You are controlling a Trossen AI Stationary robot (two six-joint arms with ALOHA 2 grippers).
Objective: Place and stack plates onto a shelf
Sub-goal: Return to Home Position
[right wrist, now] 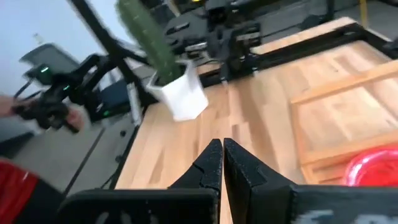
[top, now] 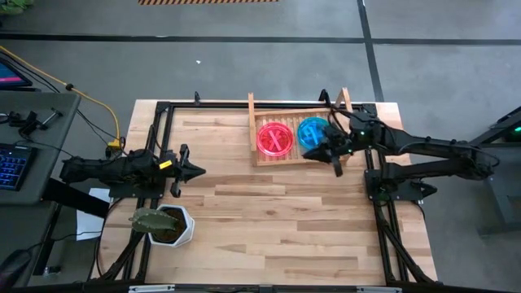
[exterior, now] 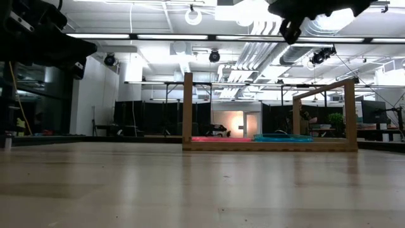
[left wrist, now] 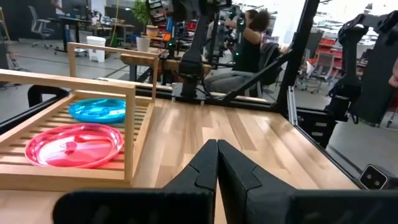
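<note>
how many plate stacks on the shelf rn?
2: pink stack on the shelf's left half in the high view, blue stack on its right half. Plates beneath each top one are hidden.

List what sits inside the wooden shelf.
A pink plate stack and a teal-blue plate stack lie side by side on the slats of the shelf. How many plates lie under each top plate is hidden.

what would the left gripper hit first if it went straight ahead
The left gripper points across bare tabletop, passing beside the shelf. First in line looks like the right arm's base, though depth is unclear.
</note>
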